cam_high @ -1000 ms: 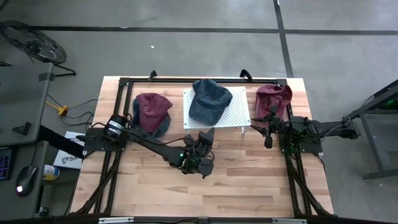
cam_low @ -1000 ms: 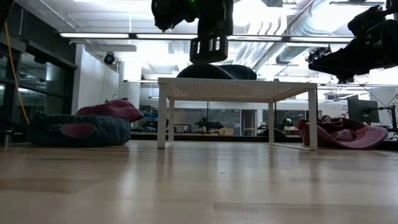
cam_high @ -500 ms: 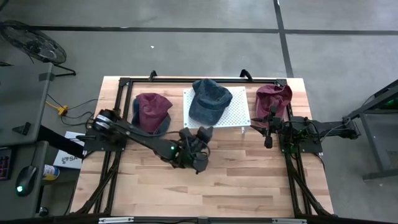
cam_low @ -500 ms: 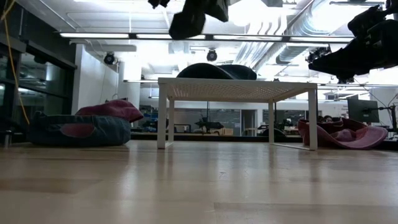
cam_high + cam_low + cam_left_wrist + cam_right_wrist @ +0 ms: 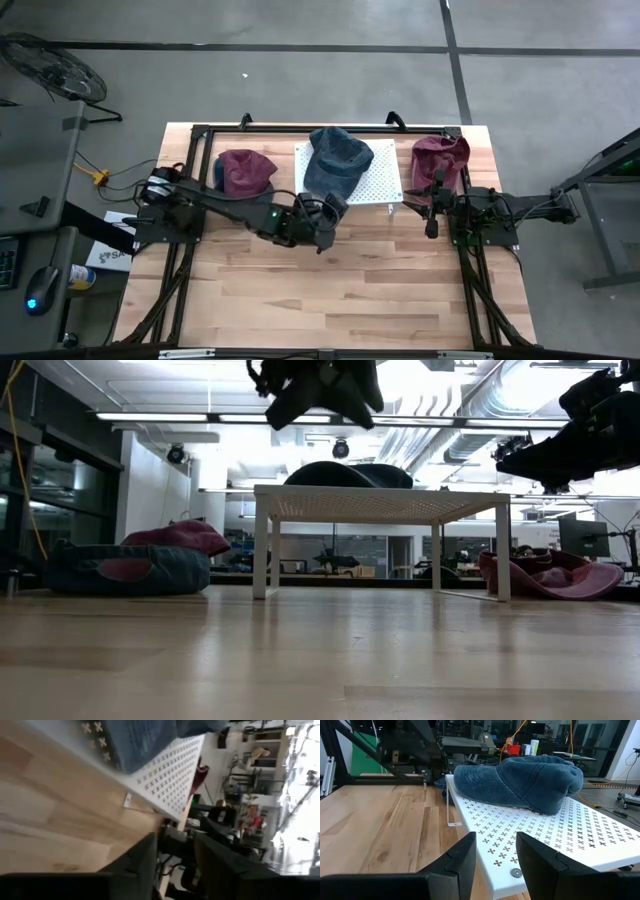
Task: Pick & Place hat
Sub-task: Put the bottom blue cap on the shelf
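Note:
A blue denim hat (image 5: 338,160) lies crown up on a white perforated stand (image 5: 380,185) at the table's far middle; it also shows in the right wrist view (image 5: 520,780). My left gripper (image 5: 328,212) hangs open and empty just in front of the stand's near edge, above the table (image 5: 320,385). My right gripper (image 5: 432,208) waits open and empty at the stand's right side, pointing at the hat.
A maroon hat (image 5: 243,177) lies on a denim hat on the table left of the stand. A maroon hat (image 5: 440,155) lies right of it, behind my right arm. Bare wooden table (image 5: 340,300) spreads toward the near edge. A black frame runs along the far edge.
My left arm has kept its gripper in place near the stand's near edge. The gripper has turned and now points at a slant. The hats have not moved.

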`<move>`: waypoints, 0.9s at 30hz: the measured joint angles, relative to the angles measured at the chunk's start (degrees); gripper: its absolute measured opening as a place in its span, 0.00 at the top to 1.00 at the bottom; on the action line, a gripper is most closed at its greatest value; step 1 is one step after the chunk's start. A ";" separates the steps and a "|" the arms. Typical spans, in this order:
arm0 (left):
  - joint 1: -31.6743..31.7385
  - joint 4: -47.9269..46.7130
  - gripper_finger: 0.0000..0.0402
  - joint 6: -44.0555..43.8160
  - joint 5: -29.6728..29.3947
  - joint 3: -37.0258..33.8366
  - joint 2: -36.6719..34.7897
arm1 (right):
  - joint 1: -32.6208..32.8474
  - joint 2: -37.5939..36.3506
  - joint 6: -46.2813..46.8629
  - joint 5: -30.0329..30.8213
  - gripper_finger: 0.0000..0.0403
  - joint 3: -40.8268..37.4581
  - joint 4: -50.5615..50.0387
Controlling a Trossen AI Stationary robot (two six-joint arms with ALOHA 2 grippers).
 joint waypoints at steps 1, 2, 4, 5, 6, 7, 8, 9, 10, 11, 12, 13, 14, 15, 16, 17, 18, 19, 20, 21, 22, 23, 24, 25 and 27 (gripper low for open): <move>-0.06 -0.48 0.61 -0.22 0.03 0.00 0.01 | -0.01 0.00 0.01 -0.01 0.67 0.00 0.01; -0.13 -1.35 0.58 -1.02 -0.14 0.00 -0.01 | -0.02 0.00 0.01 -0.01 0.67 0.00 -0.01; -0.56 -4.44 0.53 -3.90 0.21 0.00 -0.01 | 0.00 0.00 0.01 -0.02 0.67 0.00 0.01; -0.76 -6.53 0.51 -5.95 0.54 0.00 0.01 | -0.01 0.00 0.01 0.00 0.67 0.00 0.01; -1.03 -8.59 0.49 -8.36 0.65 0.00 0.01 | -0.02 0.00 0.01 0.00 0.67 0.00 0.01; -1.16 -10.66 0.48 -10.86 0.66 0.00 0.01 | 0.00 0.00 0.01 -0.02 0.67 0.00 0.01; -1.59 -12.84 0.47 -13.25 0.65 0.00 0.01 | 0.00 0.00 0.01 0.00 0.67 0.00 0.01; -1.87 -14.95 0.47 -15.54 0.44 0.00 0.01 | -0.02 0.00 0.01 0.00 0.67 0.00 0.01; -2.13 -16.67 0.47 -17.25 -0.24 -0.01 0.01 | -0.01 0.00 0.01 -0.01 0.67 0.00 0.00; -2.43 -17.41 0.47 -17.79 -1.14 -0.02 0.01 | 0.00 0.00 0.00 -0.02 0.67 0.00 0.01; -2.50 -17.18 0.47 -17.79 -2.34 -0.02 0.01 | -0.01 0.00 0.01 0.00 0.67 0.00 0.01; -2.52 -16.35 0.47 -17.56 -3.89 -0.02 0.01 | -0.01 0.00 0.00 0.00 0.67 0.00 0.00; -2.53 -15.47 0.47 -17.02 -5.61 -0.02 0.01 | 0.00 0.00 0.01 -0.02 0.67 0.00 0.00; -2.53 -14.95 0.47 -16.54 -7.05 -0.01 0.01 | 0.00 0.00 0.01 -0.02 0.67 0.00 0.03; -2.52 -14.88 0.47 -16.39 -8.28 0.00 0.01 | -0.02 0.00 0.01 0.00 0.67 0.00 0.01; -2.43 -15.20 0.47 -16.33 -9.02 0.00 0.01 | 0.00 0.00 -0.01 -0.02 0.67 0.00 0.01; -2.42 -15.79 0.47 -16.22 -9.55 0.00 0.01 | 0.00 0.00 0.01 -0.02 0.67 0.00 0.01; -2.42 -16.47 0.47 -16.15 -9.89 0.00 0.01 | 0.00 -0.01 0.01 0.00 0.67 0.00 0.01; -2.42 -16.93 0.47 -16.03 -10.72 0.00 0.01 | -0.02 0.00 0.00 -0.01 0.67 0.00 0.00; -2.42 -17.33 0.47 -16.01 -11.61 0.00 0.01 | 0.00 0.00 0.00 -0.02 0.67 0.00 0.01; -2.42 -17.51 0.47 -15.99 -12.72 0.00 0.01 | 0.00 0.00 0.01 -0.02 0.67 0.00 0.01; -2.45 -17.38 0.47 -15.99 -13.41 0.00 0.01 | -0.01 -0.02 0.01 0.00 0.67 0.00 0.01; -2.45 -17.45 0.47 -15.96 -13.87 0.00 0.01 | 0.00 -0.02 0.01 0.00 0.67 0.00 0.01; -2.45 -17.47 0.47 -15.87 -13.93 0.00 0.01 | -0.02 -0.02 0.01 -0.02 0.67 0.00 0.01; -2.45 -18.36 0.47 -15.81 -13.87 0.00 0.01 | -0.01 -0.02 0.00 0.00 0.67 0.00 0.01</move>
